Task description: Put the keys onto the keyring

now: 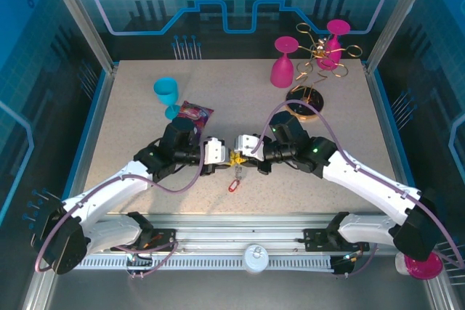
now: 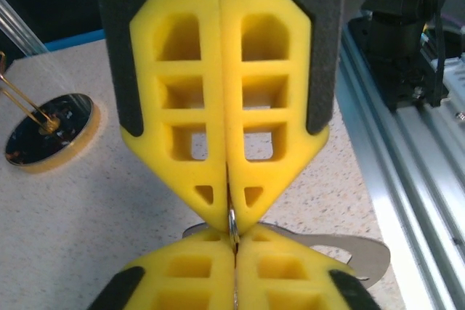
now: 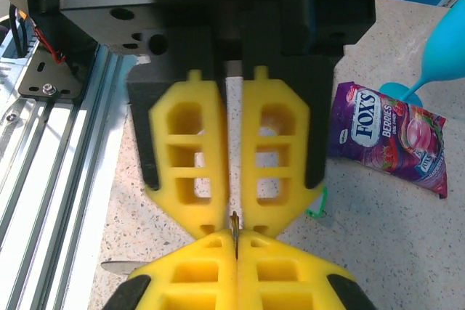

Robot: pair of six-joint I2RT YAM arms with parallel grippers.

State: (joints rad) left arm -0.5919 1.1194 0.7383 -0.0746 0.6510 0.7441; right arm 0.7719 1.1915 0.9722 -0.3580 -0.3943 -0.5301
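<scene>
red key [image 1: 234, 185]: hung in the air just below the spot where the two claws met, about midway between the arms.
keyring [image 2: 360, 253]: a flat grey loop low at the meeting tips, its free end sticking out toward the near edge, crosswise to the line of the claws and toward the red key.
left claw [image 3: 232, 223]: clenched, tip to tip with the other; a thin sliver of metal sat in its seam, but whether key or keyring could not be told.
right claw [image 2: 232, 215]: clenched too, with a small metal loop nipped at the tips.
green key [image 3: 318, 205]: only its tag showed, just beyond the right claw's finger, on the far side.
likely crux: neither arm was nearer; threading probably turned on the loop's free near end.
snack packet [image 3: 389, 136]: farther back, apart.
</scene>
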